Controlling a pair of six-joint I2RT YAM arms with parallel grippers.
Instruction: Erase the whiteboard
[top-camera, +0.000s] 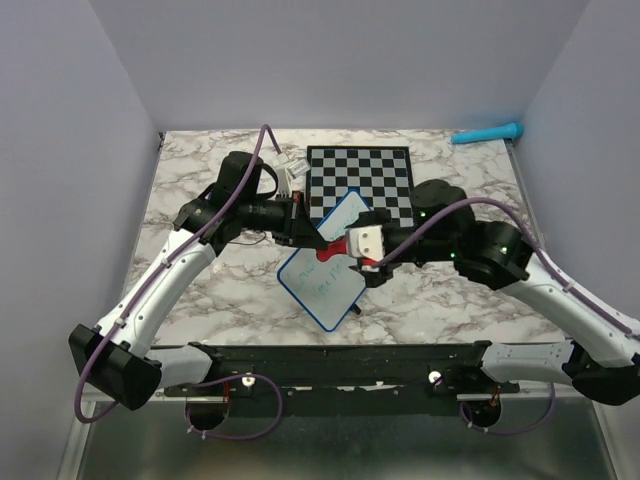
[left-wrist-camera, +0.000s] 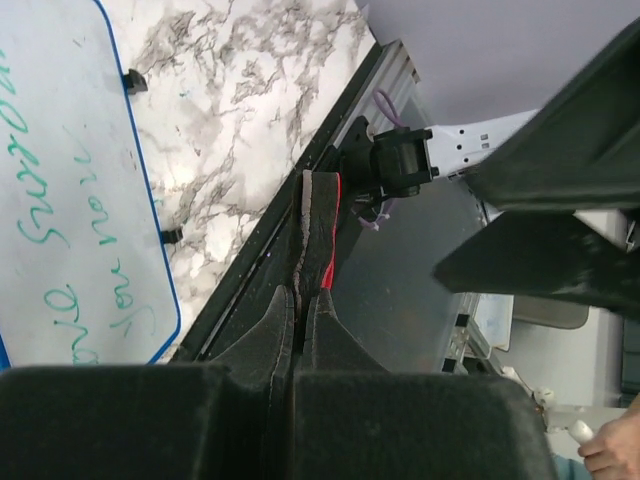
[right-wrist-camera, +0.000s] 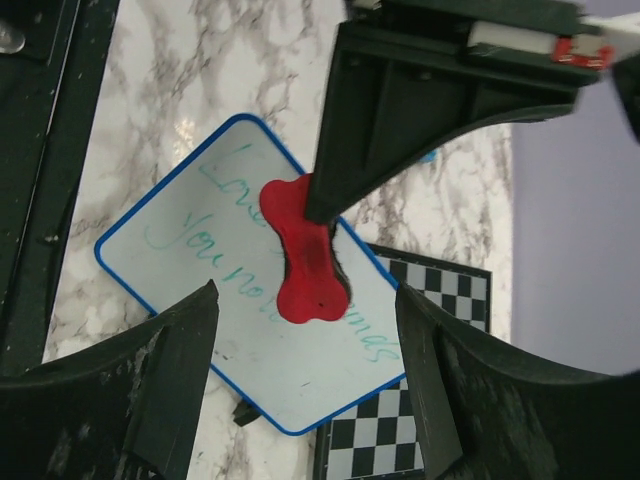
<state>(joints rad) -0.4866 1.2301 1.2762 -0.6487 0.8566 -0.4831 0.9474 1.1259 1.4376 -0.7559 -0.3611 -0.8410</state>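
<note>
jaws of the left gripper (left-wrist-camera: 303, 292) pinch the red eraser (right-wrist-camera: 303, 255) over the whiteboard (right-wrist-camera: 195, 270); the right gripper (right-wrist-camera: 305, 325) hangs spread, holding nothing. the whiteboard lies on the marble table (top-camera: 200, 190), one corner over the chessboard (top-camera: 375, 175). teal writing covers it, so the erasing looks not yet begun.

We get soft, even overhead light; the right gripper (right-wrist-camera: 305, 310) looms dark and blurred near our lens, with faint glare on the marble table (right-wrist-camera: 190, 130) beyond it.
</note>
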